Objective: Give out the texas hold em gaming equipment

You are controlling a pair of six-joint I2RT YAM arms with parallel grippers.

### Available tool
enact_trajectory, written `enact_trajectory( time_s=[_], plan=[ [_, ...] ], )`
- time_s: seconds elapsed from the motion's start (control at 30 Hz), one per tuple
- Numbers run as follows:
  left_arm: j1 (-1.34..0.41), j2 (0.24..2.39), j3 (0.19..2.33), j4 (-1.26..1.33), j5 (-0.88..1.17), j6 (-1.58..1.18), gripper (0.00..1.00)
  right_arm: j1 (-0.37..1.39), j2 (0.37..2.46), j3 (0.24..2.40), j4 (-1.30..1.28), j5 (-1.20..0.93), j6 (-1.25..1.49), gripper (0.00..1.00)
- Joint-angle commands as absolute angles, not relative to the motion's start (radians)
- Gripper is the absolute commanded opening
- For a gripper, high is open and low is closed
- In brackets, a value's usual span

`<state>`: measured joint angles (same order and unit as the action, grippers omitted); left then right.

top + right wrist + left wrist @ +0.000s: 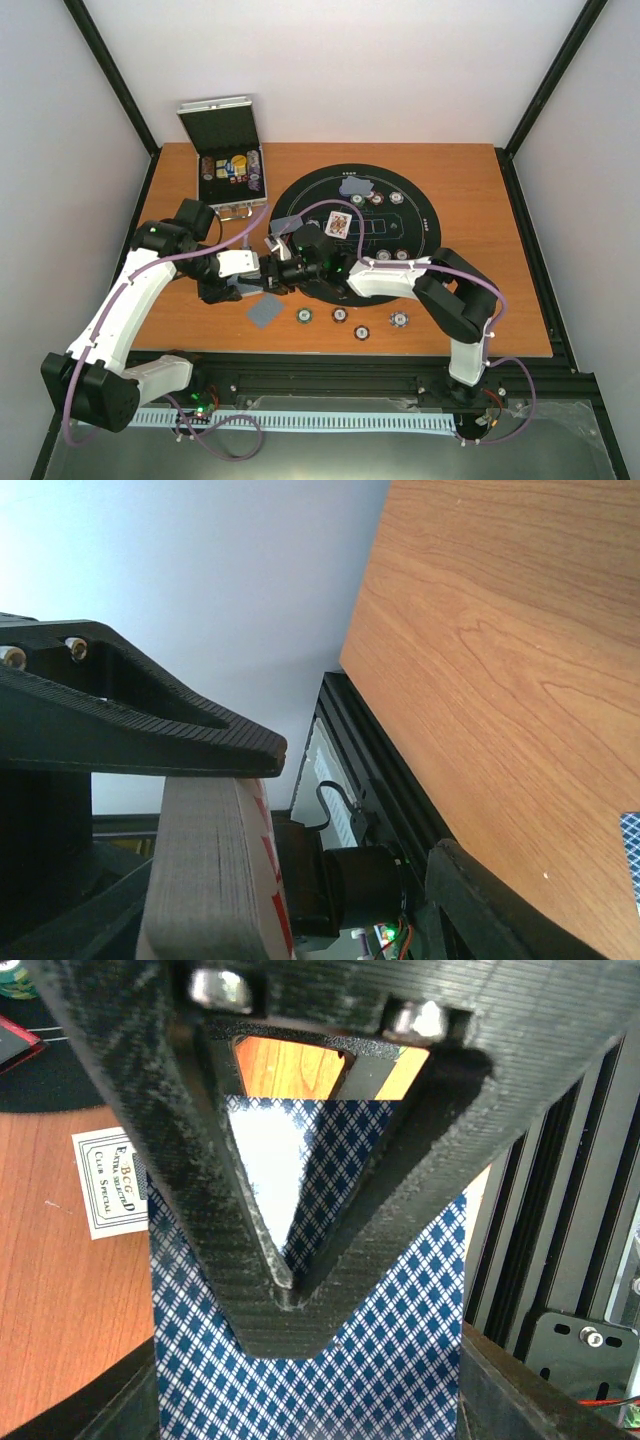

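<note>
Left wrist view is showing the left jaws holding a deck of blue diamond-backed playing cards [400,1360] just beside the near left edge of the round black felt mat [420,215]. The right jaws are straddling a thick stack of cards [195,870], one finger touching it; whether they are gripping, I cannot tell. Small striped round poker chips [340,315] are lying nearer than the mat on the wooden worktop [480,250].

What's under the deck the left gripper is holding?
A white card printed Club Special lies on the wooden table, its right side running under the deck and the left gripper. Anything else beneath the deck is covered.
</note>
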<state>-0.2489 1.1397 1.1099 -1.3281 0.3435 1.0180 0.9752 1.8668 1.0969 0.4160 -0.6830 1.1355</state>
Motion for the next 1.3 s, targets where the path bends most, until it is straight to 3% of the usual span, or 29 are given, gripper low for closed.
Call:
enact_trajectory(
  time_s=[0.0, 0.53, 0.73, 0.97, 1.27],
  plan=[
    [-0.249, 1.121, 1.146, -1.336, 0.367, 1.040, 0.01, 0.980, 1.877, 1.081, 0.458, -0.702, 1.161, 0.57],
    [-0.249, 1.127, 1.166, -1.342, 0.383, 1.039, 0.01, 0.917, 1.756, 0.994, 0.318, -0.690, 1.065, 0.53],
    [-0.249, 1.126, 1.162, -1.340, 0.383, 1.039, 0.01, 0.917, 1.735, 0.993, 0.321, -0.692, 1.072, 0.42],
    [-0.249, 1.127, 1.140, -1.327, 0.370, 1.040, 0.01, 0.917, 1.703, 1.017, 0.249, -0.674, 1.047, 0.14],
    [-0.249, 1.132, 1.135, -1.327, 0.364, 1.040, 0.01, 0.908, 1.666, 1.003, 0.198, -0.668, 1.011, 0.17]
  ],
)
